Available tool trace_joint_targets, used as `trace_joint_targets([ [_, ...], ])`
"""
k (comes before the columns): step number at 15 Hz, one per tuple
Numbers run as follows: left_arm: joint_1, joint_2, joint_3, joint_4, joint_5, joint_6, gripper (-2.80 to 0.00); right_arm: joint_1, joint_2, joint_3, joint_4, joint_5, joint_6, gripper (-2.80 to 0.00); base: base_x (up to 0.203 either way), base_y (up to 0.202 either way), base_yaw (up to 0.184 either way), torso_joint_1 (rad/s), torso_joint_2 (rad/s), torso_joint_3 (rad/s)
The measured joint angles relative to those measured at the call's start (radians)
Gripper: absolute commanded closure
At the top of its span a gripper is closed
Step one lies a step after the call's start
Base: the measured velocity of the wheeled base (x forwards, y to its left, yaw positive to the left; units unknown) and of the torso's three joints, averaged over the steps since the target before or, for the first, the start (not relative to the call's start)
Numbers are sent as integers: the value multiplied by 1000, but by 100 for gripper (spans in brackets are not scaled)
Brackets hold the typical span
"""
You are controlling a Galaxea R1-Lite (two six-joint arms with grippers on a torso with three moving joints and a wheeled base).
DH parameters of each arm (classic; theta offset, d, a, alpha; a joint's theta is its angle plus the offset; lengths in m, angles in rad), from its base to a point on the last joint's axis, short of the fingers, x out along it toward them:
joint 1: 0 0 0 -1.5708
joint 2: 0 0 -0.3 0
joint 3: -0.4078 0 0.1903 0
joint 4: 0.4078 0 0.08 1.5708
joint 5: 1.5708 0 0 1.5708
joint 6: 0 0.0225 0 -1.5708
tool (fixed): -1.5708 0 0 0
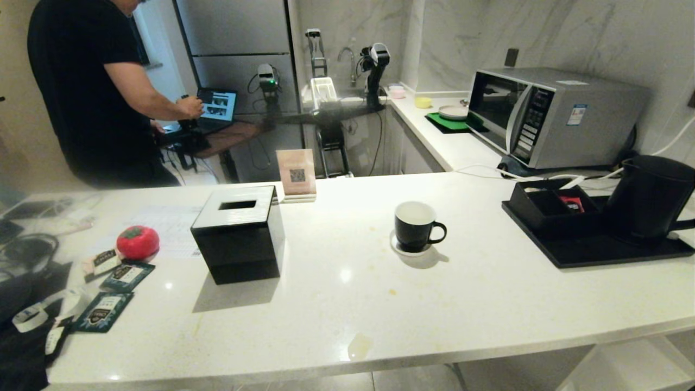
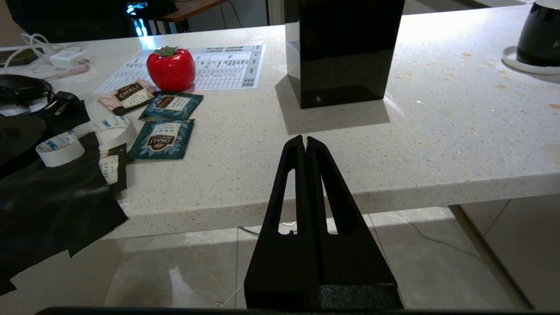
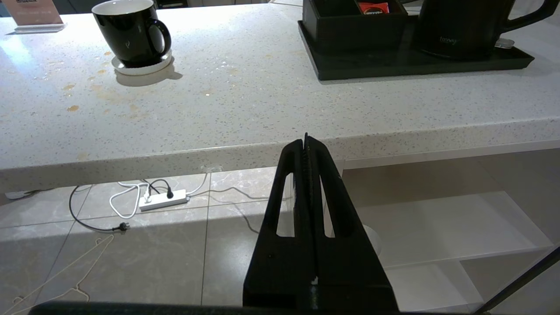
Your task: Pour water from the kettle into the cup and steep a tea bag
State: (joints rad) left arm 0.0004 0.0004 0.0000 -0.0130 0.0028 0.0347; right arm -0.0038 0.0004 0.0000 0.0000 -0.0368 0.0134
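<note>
Claws first: my left claw [image 2: 305, 142] and right claw [image 3: 306, 142] both sit pinched tight on nothing, parked low off the worktop [image 1: 347, 304] edge, so I judge no step is begun. The cup [image 1: 416, 226] stands on its saucer [image 1: 399, 248] mid-worktop, clear for pouring, and the kettle [image 1: 649, 196] waits on a black tray [image 1: 597, 252] to the right. I find no loose tea bag, only teal and pale pink sachets [image 2: 162, 138] reading "CHALI".

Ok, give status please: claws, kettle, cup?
Both claws, left and right, shut, empty, off counter edge. Kettle on tray. Cup on saucer. Path clear.
</note>
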Motion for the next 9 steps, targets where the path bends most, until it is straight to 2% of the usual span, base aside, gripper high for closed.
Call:
trace_joint_targets([
  [9,0,0,0,1,1,-1,0,0,0,0,0,0,0,0,0,0,0,0,0,0],
])
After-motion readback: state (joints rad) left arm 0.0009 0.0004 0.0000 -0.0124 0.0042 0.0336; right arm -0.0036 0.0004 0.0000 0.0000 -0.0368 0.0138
